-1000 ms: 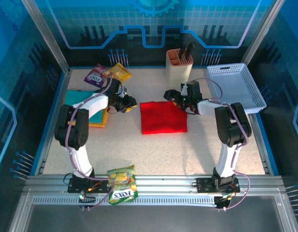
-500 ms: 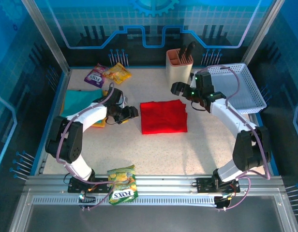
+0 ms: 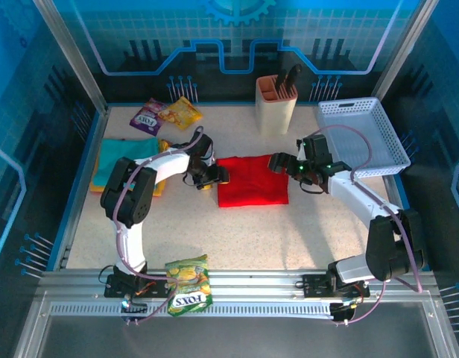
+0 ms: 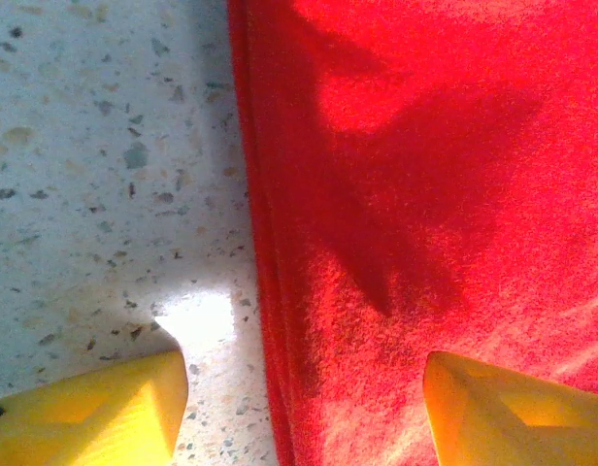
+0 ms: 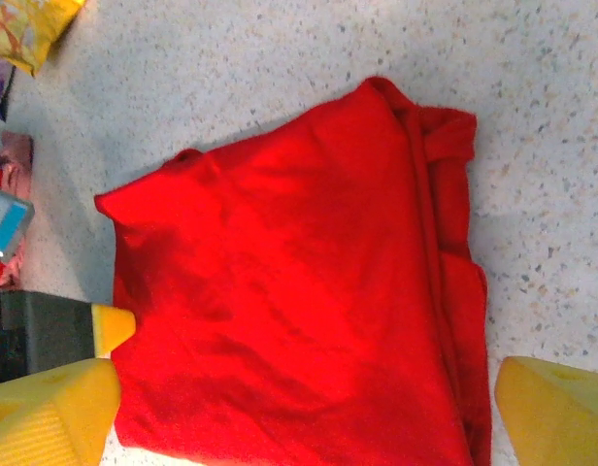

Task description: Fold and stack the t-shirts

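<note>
Clearly FOXS on green pkt [image 3: 189,285] at front rail [image 3: 289,280]; red t-shirt [image 3: 252,185] mid-table.

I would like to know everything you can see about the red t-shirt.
The red t-shirt is soft, plain bright cloth, folded into a rough rectangle with layered edges and a few wrinkles. It lies flat on the speckled table. The open left gripper straddles its left edge; the open right gripper hovers at its far right corner.

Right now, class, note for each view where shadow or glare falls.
Left wrist: a dark shadow crosses the red shirt, and a bright patch glares on the table beside it. Right wrist: the shirt is brightly lit, its folds shaded.
</note>
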You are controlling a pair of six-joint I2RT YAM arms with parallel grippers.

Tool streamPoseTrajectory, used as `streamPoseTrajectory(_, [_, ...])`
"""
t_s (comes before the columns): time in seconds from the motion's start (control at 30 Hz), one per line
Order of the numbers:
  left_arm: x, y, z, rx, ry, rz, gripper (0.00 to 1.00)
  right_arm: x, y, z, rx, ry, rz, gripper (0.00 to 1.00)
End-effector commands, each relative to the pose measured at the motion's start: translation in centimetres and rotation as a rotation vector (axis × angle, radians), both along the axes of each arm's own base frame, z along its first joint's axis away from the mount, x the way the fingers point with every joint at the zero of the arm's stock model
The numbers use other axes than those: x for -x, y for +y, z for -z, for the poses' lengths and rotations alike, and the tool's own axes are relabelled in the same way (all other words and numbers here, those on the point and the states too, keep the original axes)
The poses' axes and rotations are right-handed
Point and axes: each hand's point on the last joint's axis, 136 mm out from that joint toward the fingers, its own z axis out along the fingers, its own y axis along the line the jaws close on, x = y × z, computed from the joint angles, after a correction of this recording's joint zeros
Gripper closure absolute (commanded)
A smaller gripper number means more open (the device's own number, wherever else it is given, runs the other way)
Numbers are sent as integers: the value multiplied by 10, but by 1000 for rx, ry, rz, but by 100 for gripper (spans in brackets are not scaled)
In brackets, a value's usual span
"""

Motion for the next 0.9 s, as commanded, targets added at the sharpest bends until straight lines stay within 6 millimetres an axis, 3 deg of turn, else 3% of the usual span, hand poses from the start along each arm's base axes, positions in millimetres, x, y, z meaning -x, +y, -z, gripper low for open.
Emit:
streamPoseTrajectory(0.0, [3, -26, 11, 50, 29, 50, 36, 3, -2, -4, -37, 2, 15, 0])
streamPoseTrajectory(0.27, [7, -48, 9, 97, 48, 64, 44, 4, 0, -7, -77, -5, 15, 0])
streamPoseTrajectory(0.53, [8, -50, 17, 83, 73, 62, 51, 5, -2, -12, -88, -18, 15, 0])
streamPoseTrajectory(0.57, [7, -51, 17, 90, 72, 62, 51, 11, -4, -3, -85, 3, 19, 0])
streamPoseTrajectory(0.87, [6, -60, 14, 130, 66, 69, 58, 13, -12, -2, -114, 1, 38, 0])
